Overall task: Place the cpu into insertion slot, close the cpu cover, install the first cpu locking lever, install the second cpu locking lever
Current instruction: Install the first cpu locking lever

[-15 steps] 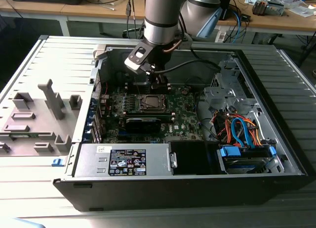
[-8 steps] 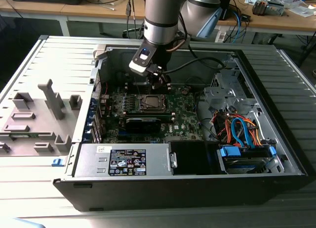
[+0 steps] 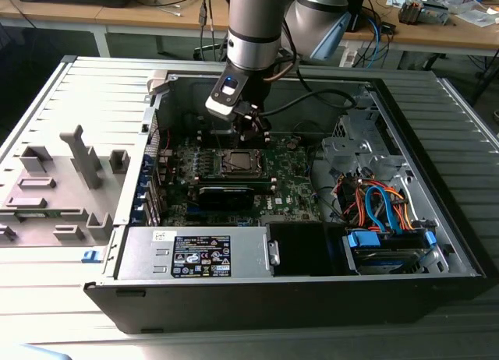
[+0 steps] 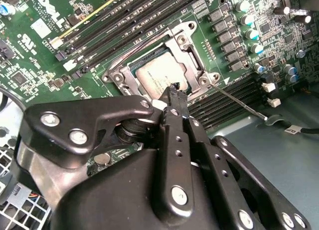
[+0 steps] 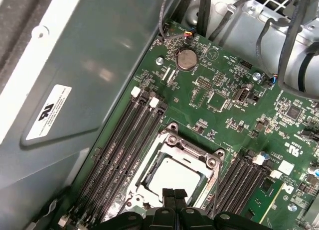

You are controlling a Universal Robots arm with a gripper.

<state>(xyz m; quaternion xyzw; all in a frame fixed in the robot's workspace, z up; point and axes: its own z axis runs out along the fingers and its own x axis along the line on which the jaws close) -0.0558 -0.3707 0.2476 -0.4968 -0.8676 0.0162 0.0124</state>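
The cpu lies flat in the insertion slot on the green board, its silver-grey top showing. Around it, the cpu cover lies down as a silver frame; both wrist views show the chip through its window. My gripper is shut with nothing between its fingers, and its tips hover just over one edge of the chip. A thin lever rod sticks out from a socket corner across the memory slots. In the exterior view the gripper hangs just behind the socket.
Black memory slots flank the socket on both sides. A long black block sits in front of it, then the power supply. Cables and a drive cage fill the exterior view's right. The grey case wall stands close behind.
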